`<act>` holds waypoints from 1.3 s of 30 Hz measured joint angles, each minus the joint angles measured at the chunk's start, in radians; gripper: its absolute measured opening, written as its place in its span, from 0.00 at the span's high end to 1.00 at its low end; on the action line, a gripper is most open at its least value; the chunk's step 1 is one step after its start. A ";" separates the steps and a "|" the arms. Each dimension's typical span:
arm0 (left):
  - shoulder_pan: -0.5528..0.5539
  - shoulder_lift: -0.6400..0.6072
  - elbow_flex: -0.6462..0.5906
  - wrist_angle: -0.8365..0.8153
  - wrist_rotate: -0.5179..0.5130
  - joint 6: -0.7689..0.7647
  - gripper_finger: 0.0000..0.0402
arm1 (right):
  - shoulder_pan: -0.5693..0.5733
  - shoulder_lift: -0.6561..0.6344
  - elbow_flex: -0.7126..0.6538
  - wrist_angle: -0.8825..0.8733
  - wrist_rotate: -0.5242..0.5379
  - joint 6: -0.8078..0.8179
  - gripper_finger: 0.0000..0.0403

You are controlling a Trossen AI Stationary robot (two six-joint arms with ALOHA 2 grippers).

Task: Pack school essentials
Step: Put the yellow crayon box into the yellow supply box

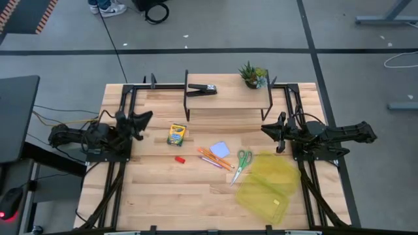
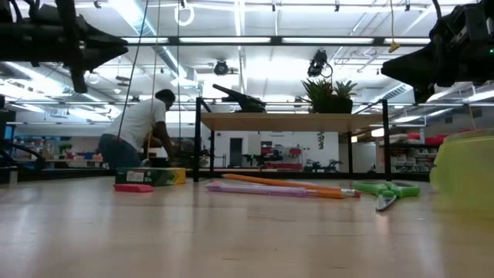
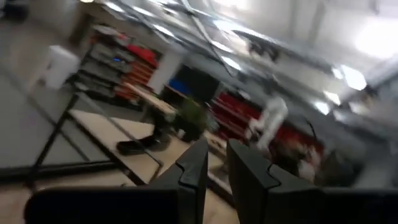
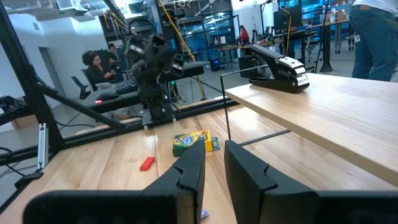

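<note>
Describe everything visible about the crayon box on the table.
The crayon box is a small flat cardboard pack, yellow and green with printed colors on its face. It lies flat on the bare wood table, closed as far as can be seen, in front of the raised shelf. The red piece lies nearby, apart from it. Nothing touches it; neither tool is near it.

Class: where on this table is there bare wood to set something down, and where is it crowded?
Bare wood lies along the near edge, below the red piece and left of the yellow pouch, and also between the crayon box and the left gripper. The pencils, notepad and scissors crowd the middle.
</note>
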 joint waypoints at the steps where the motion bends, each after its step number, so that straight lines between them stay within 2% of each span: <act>1: 0.000 0.001 0.000 0.019 -0.008 -0.057 0.84 | 0.000 0.000 0.000 0.000 0.000 0.000 0.83; 3: 0.000 0.000 0.002 0.067 -0.005 -0.205 0.84 | 0.000 0.000 -0.001 0.018 0.000 0.008 0.83; 5: 0.000 0.001 0.014 0.067 0.030 -0.291 0.84 | 0.000 0.000 -0.001 0.064 0.000 0.063 0.83; 8: 0.000 0.011 0.050 0.076 0.092 -0.301 0.85 | 0.000 0.000 -0.001 0.108 0.004 0.203 0.83; 12: 0.000 0.069 0.090 0.070 0.076 -0.296 0.84 | 0.000 0.000 -0.001 0.125 0.073 0.353 0.83; 24: 0.000 0.415 0.235 0.047 0.064 -0.355 0.71 | 0.000 0.000 0.000 0.260 0.083 0.450 0.83; 27: 0.009 0.486 0.257 0.043 0.097 -0.401 0.71 | 0.000 0.000 0.000 0.246 0.104 0.477 0.83; 33: 0.087 0.673 0.354 0.030 0.283 -0.424 0.72 | 0.000 0.001 0.000 0.233 0.192 0.600 0.84; 36: 0.152 0.786 0.426 -0.027 0.434 -0.452 0.72 | 0.000 0.011 0.000 0.233 0.189 0.609 0.85; 39: 0.218 0.912 0.493 -0.090 0.647 -0.465 0.72 | 0.000 0.033 0.000 0.233 0.189 0.609 0.86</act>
